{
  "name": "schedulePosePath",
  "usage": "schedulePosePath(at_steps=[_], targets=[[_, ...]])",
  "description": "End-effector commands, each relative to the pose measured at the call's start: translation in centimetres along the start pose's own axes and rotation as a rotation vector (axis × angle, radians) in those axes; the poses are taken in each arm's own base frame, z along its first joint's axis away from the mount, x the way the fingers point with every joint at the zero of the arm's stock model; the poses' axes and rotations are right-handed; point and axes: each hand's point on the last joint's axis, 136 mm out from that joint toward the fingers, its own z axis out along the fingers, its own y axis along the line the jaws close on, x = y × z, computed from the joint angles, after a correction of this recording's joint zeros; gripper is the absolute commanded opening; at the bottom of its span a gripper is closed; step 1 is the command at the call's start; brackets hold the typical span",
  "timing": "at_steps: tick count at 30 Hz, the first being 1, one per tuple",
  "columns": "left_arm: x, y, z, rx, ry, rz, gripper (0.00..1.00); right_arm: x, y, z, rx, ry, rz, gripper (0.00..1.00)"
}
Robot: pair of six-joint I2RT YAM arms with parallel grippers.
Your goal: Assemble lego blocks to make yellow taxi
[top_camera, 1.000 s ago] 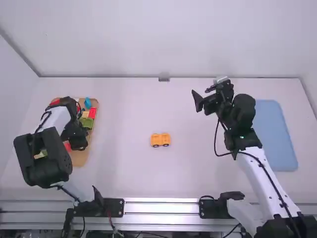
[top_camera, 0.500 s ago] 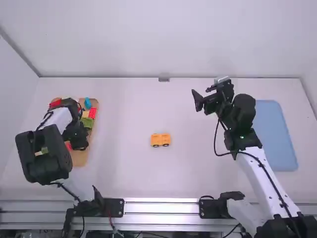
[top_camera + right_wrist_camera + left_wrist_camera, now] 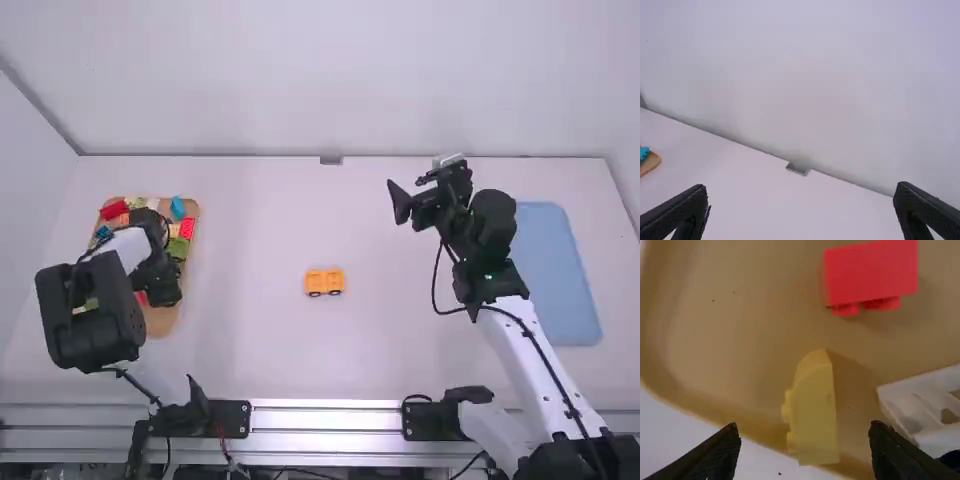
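Yellow block (image 3: 816, 412) is our target on the wooden tray (image 3: 725, 300). Around it, a red block (image 3: 870, 272) lies beyond the left gripper (image 3: 160, 278), and a white piece (image 3: 917, 412) sits close by one of its fingers, where it could crowd us. The yellow car (image 3: 324, 282) stands on the table (image 3: 260, 220) between our two grippers; a blue mat (image 3: 560, 275) lies beside the right gripper (image 3: 404, 185), which is spread and empty. Our left gripper is parted, gripping nothing, with the yellow block ahead, between the lines of its fingers.
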Motion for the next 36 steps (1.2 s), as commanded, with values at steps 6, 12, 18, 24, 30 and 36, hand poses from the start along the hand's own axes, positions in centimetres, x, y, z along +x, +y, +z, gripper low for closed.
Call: schedulePosePath(at_steps=[6, 12, 18, 24, 30, 36], targets=[[-0.23, 1.16, 1.89, -0.006, -0.018, -0.004, 0.64, -1.77, -0.05, 0.09, 0.0, -0.035, -0.009, 0.99], [-0.52, 1.22, 1.85, -0.009, -0.035, -0.002, 0.6, -1.78, -0.05, 0.09, 0.0, -0.035, -0.009, 0.99], [-0.79, 1.2, 1.85, -0.007, -0.051, -0.005, 0.4, -1.78, -0.05, 0.09, 0.0, -0.035, -0.009, 0.98], [-0.63, 1.2, 1.85, -0.007, -0.043, -0.004, 0.31, -1.79, -0.06, 0.09, 0.0, -0.035, -0.009, 0.99], [-0.64, 1.2, 1.85, -0.007, -0.043, -0.004, 0.23, -1.77, -0.05, 0.09, 0.0, -0.035, -0.009, 0.99], [-0.73, 1.27, 1.84, -0.01, -0.047, -0.001, 0.3, -1.77, -0.06, 0.09, 0.0, -0.035, -0.009, 0.99]])
